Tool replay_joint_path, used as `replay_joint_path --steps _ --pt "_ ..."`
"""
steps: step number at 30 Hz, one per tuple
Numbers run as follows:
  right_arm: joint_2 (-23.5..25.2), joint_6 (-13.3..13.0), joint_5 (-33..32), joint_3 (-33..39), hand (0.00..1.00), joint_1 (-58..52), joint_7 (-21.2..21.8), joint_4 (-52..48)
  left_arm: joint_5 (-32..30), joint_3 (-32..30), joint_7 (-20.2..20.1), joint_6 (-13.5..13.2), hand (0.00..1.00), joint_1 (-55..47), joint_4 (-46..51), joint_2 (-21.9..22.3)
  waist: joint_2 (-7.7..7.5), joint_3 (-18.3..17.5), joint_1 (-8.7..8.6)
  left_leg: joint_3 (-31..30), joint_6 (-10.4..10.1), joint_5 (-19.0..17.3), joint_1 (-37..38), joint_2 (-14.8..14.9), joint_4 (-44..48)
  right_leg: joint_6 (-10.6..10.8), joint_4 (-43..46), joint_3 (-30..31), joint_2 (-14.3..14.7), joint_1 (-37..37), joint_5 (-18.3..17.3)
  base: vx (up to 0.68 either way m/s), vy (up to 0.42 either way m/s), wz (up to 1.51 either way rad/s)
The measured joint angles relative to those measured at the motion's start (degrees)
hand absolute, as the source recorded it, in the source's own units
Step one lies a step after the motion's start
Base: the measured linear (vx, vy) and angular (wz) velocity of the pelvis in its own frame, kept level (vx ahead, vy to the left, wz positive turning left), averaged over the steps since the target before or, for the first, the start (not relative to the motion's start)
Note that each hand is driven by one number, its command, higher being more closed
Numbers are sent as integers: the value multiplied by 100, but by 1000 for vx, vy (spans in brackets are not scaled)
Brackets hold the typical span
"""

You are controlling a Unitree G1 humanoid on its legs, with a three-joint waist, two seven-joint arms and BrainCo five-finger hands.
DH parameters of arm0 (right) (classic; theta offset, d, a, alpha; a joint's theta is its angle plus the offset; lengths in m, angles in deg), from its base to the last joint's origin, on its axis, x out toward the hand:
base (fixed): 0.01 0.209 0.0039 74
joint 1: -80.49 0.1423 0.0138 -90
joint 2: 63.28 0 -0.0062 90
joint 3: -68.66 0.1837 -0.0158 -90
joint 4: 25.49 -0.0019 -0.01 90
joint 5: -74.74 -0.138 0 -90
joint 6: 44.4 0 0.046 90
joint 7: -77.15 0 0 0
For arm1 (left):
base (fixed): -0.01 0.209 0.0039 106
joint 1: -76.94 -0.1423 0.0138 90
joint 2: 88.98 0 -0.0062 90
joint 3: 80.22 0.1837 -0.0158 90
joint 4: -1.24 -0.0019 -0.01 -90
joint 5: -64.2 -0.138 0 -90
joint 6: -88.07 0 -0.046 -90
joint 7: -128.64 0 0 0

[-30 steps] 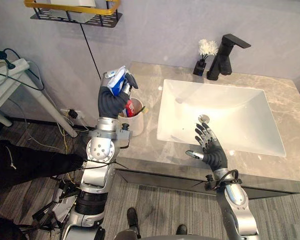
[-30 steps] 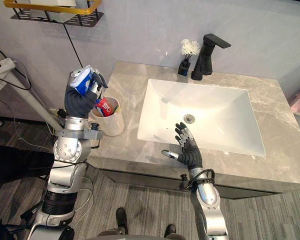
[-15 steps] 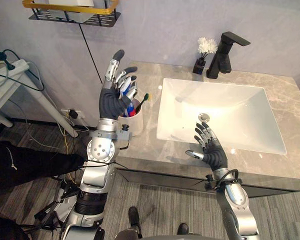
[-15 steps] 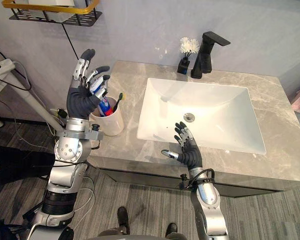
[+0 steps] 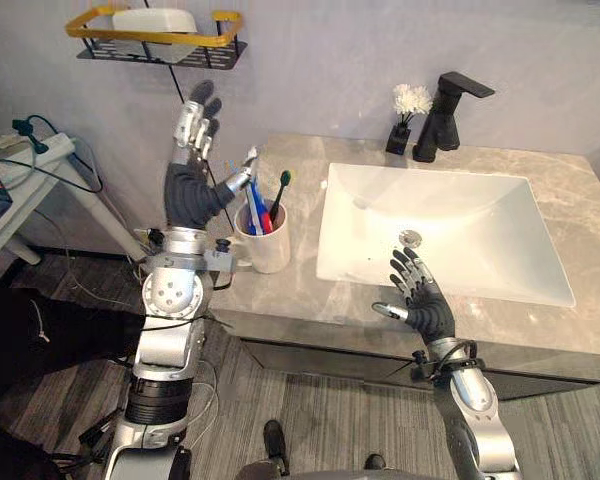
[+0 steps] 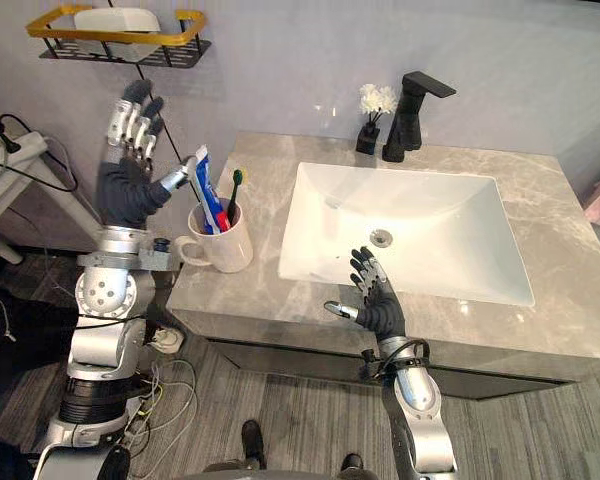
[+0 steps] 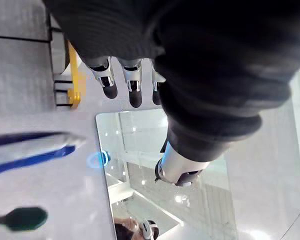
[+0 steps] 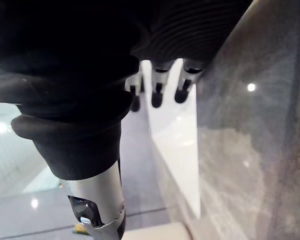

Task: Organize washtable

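Your left hand [image 5: 190, 190], upper left of the frame, is released with fingers straight and empty. Just to its right the glossy white mug [image 5: 265, 248] stands on the veined stone surface [image 5: 280, 300], holding the soft blue-and-white toothpaste tube [image 6: 209, 198] and a slim green-headed toothbrush [image 5: 277, 200] nearly upright, the tube's top tipped toward that hand. Your right hand [image 5: 422, 302] hovers relaxed and empty over the smooth white sink's [image 5: 480, 230] front rim, lower centre, well apart from the mug, so the left is nearer.
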Motion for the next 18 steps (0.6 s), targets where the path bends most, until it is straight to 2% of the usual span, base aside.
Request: replay_joint_path --steps 3,5,6,10,14,18 --pt "-14 0 -4 32 0 0 -1 2 14 -127 57 -118 0 0 312 -194 55 -36 13 -51 0 3 2 -1 1 -3 -17 -70 -2 12 -4 -22 22 12" --pt "-16 0 -4 32 0 -4 -1 4 21 -238 55 -131 0 -14 520 -209 77 -50 85 -71 1 4 9 -4 1 -3 -32 -89 -5 55 -4 5 14 5" --pt "-13 0 -2 32 0 -24 1 7 82 -338 38 -175 100 -123 746 -208 77 -50 106 -100 2 5 43 -12 3 -2 -54 -103 -7 120 -4 30 7 7" --pt "-10 -1 -1 92 0 -58 0 46 192 -615 -66 -438 100 -826 1266 -192 116 -134 175 -267 1 5 67 -61 -1 23 -102 -291 -16 232 -43 6 0 22" --pt "28 -1 3 140 0 -53 1 79 391 -685 -224 -447 100 -1608 1311 25 139 -203 326 -388 1 6 72 -92 -1 33 -100 -420 -21 313 -78 4 -1 19" --pt "140 -1 9 138 0 -48 -3 152 518 -648 -352 -402 100 -2376 1318 476 99 -228 314 -421 6 10 57 -99 -1 35 -97 -450 -21 318 -82 -5 2 3"
